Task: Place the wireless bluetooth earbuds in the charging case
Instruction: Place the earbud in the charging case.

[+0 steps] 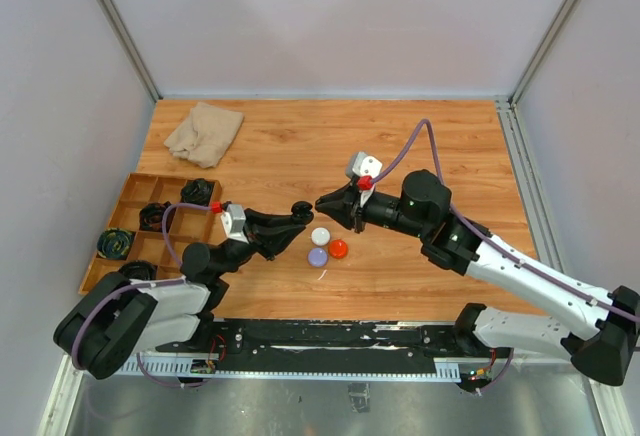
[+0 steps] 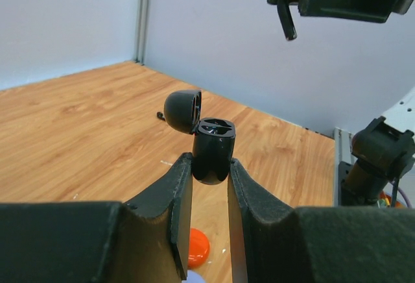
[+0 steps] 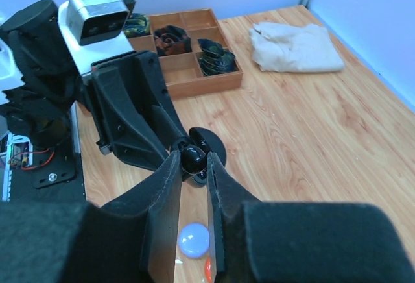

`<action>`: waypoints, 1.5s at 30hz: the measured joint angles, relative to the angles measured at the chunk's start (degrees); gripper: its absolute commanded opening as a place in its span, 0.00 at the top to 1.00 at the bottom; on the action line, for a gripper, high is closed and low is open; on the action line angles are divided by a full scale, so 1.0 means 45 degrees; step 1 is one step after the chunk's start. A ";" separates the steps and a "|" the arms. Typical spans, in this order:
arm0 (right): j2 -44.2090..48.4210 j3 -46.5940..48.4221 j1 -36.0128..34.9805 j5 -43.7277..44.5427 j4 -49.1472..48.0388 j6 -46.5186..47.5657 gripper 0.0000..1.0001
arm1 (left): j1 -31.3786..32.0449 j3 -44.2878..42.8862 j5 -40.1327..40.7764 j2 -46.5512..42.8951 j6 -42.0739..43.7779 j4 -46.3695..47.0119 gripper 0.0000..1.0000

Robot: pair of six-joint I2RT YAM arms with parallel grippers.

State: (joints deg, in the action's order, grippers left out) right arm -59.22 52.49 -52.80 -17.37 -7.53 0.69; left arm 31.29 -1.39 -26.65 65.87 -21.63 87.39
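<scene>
My left gripper (image 2: 211, 172) is shut on a black charging case (image 2: 213, 147) and holds it upright above the table with its lid (image 2: 181, 110) hinged open to the back. My right gripper (image 3: 193, 166) is shut on a small black earbud (image 3: 193, 156), just above and to the right of the open case (image 3: 211, 145). In the top view the two grippers meet tip to tip at mid-table, left (image 1: 300, 214) and right (image 1: 327, 204). In the left wrist view the right gripper (image 2: 288, 10) hangs at the upper right with a thin black stem pointing down.
Three round pucks lie under the grippers: white (image 1: 321, 237), lilac (image 1: 318, 256) and orange-red (image 1: 338, 248). A wooden compartment tray (image 1: 135, 218) with dark items stands at the left. A beige cloth (image 1: 205, 131) lies at the back left.
</scene>
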 measured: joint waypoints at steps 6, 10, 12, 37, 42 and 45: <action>-0.0301 -0.0180 -0.0398 -0.0155 -0.0733 0.0291 0.88 | 0.0000 -0.0165 -0.0554 -0.0554 -0.0131 0.0000 1.00; -0.0408 -0.0253 -0.0403 -0.0146 -0.0918 0.0389 0.88 | 0.0000 -0.0335 -0.0860 -0.0797 -0.0214 0.0005 1.00; -0.0452 -0.0301 -0.0403 -0.0151 -0.1059 0.0461 0.88 | 0.0000 -0.0408 -0.0957 -0.0874 -0.0272 0.0005 1.00; -0.0933 -0.0384 -0.1098 -0.0656 -0.1904 0.0685 0.89 | -0.0005 -0.0549 -0.1112 -0.1846 -0.0685 -0.0005 1.00; -0.0685 -0.0461 -0.1098 -0.0466 -0.2161 0.0719 0.89 | 0.0000 -0.0549 -0.1190 -0.1889 -0.0699 0.0005 1.00; -0.0578 -0.0544 -0.1098 -0.0335 -0.2365 0.0724 0.89 | 0.0000 -0.0549 -0.1243 -0.1889 -0.0753 0.0010 1.00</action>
State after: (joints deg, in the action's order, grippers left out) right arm -61.82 50.04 -57.74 -18.87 -18.17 3.95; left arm 31.29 -3.86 -32.25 57.36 -25.02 87.44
